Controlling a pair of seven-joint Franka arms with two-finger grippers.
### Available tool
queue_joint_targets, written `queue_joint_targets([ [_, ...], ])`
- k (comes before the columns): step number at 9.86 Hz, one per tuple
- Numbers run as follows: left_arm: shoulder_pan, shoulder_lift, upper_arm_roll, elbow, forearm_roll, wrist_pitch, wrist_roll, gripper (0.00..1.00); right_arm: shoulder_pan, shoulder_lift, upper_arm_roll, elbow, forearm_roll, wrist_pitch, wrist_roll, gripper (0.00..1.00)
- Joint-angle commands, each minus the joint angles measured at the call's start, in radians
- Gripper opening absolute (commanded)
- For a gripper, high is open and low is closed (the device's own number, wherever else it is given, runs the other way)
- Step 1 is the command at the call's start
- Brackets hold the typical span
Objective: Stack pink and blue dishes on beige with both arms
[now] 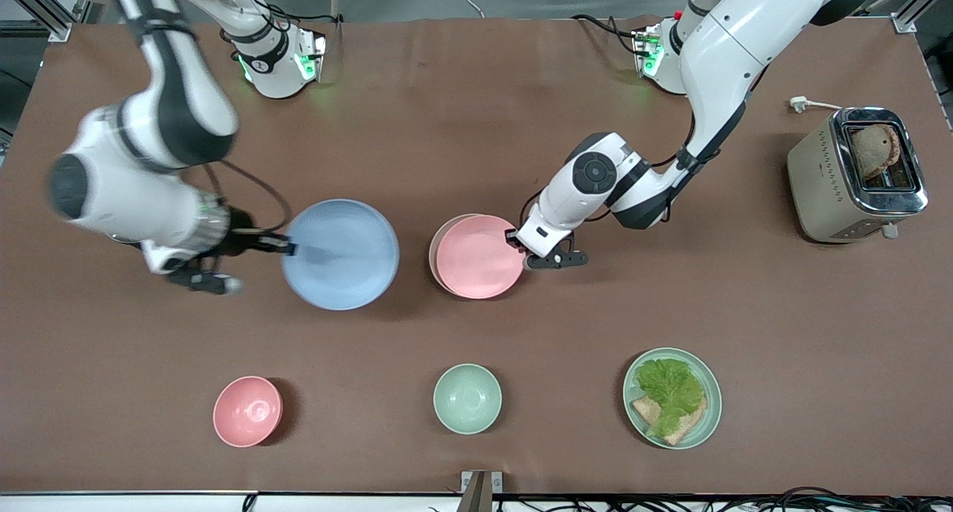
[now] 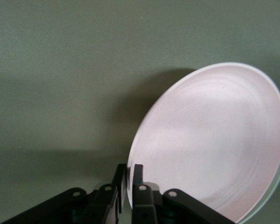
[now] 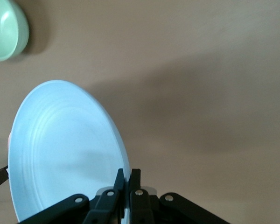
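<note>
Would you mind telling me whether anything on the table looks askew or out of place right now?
Only slightly: the pink plate, gripped at its rim by the left gripper, sits off-centre over the beige plate, leaving a crescent showing. The right gripper holds the blue plate.

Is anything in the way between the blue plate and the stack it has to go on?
Nothing visible: bare table separates the blue plate, held by the right gripper, from the pink plate, which the left gripper holds over the beige plate.
</note>
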Motion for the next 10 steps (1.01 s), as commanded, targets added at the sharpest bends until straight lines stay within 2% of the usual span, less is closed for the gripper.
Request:
queue_joint_targets([
  [1,0.01,-0.045,-0.008,-0.045,0.032,-0.021,-0.028,1.0,-0.019,-0.03,0.12,-0.15,-0.022,0.183,0.015,0.01],
  [3,0.027,-0.16,0.007,-0.115,0.03,-0.038,0.073,1.0,-0.001,-0.017,0.162,-0.215,-0.033,0.313,0.018,0.01],
  [5,0.036,-0.345,0.098,-0.194,0.03,-0.121,0.138,1.0,0.047,0.057,0.19,-0.255,-0.033,0.47,0.045,0.01],
  [8,0.039,-0.468,0.231,-0.191,0.001,-0.202,0.39,1.0,0.134,0.19,0.19,-0.253,-0.033,0.65,0.098,0.02],
  [10,0.039,-0.559,0.331,-0.156,-0.047,-0.315,0.56,1.0,0.165,0.252,0.188,-0.244,-0.034,0.717,0.098,0.04],
])
